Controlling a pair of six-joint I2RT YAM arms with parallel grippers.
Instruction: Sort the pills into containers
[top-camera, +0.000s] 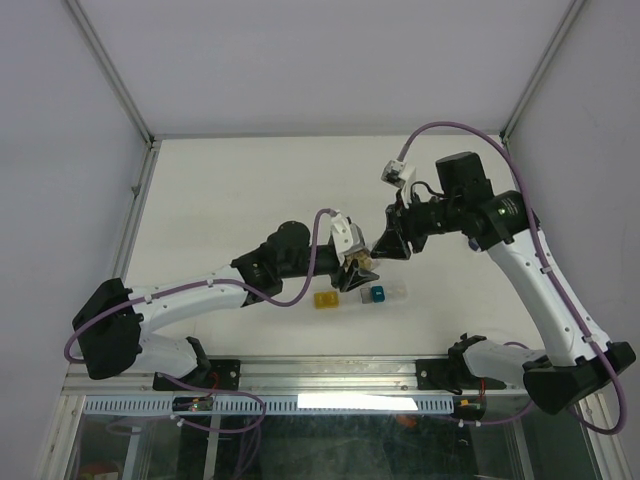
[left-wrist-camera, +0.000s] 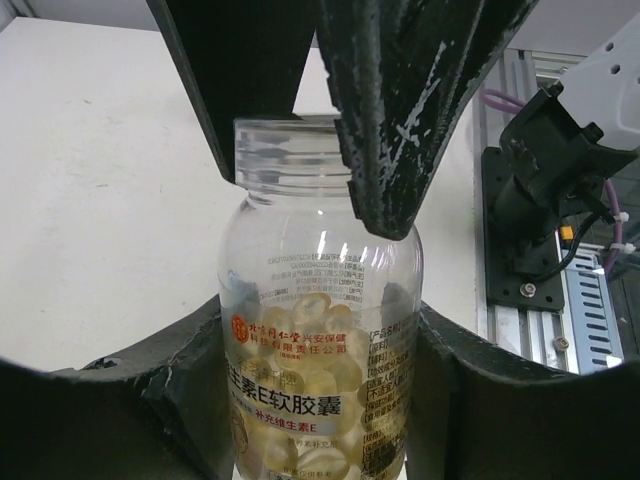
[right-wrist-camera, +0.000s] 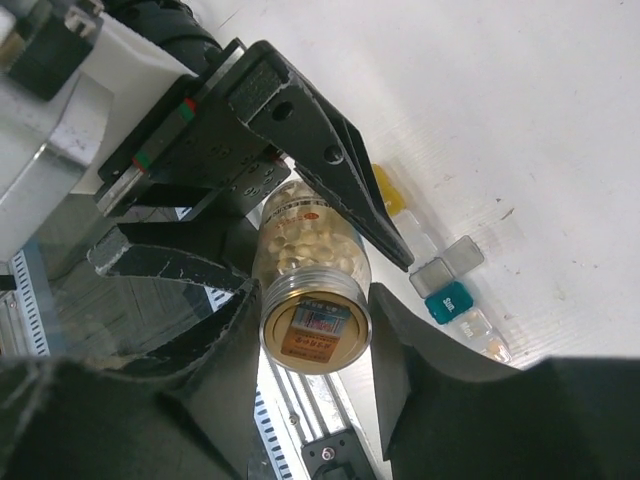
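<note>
Where the two arms meet over the table (top-camera: 250, 190), a clear bottle (left-wrist-camera: 320, 300) is held at both ends. Left gripper (top-camera: 357, 270): jaws are closed on the labelled body, whose lower part is cut off by the left wrist frame. Right gripper (left-wrist-camera: 300, 190): jaws are narrow and set against the threaded neck, with pad contact partly masked by the fingers themselves. Pills (left-wrist-camera: 305, 345) are seen as pale yellow capsules inside the bottle; no count can be made. Whether a lid is fitted cannot be told. Containers (right-wrist-camera: 447, 300) are laid in a row on the table near the grippers. The yellow one (right-wrist-camera: 388, 190) is half hidden behind a left finger, and the clear one (right-wrist-camera: 478, 330) is faint.
</note>
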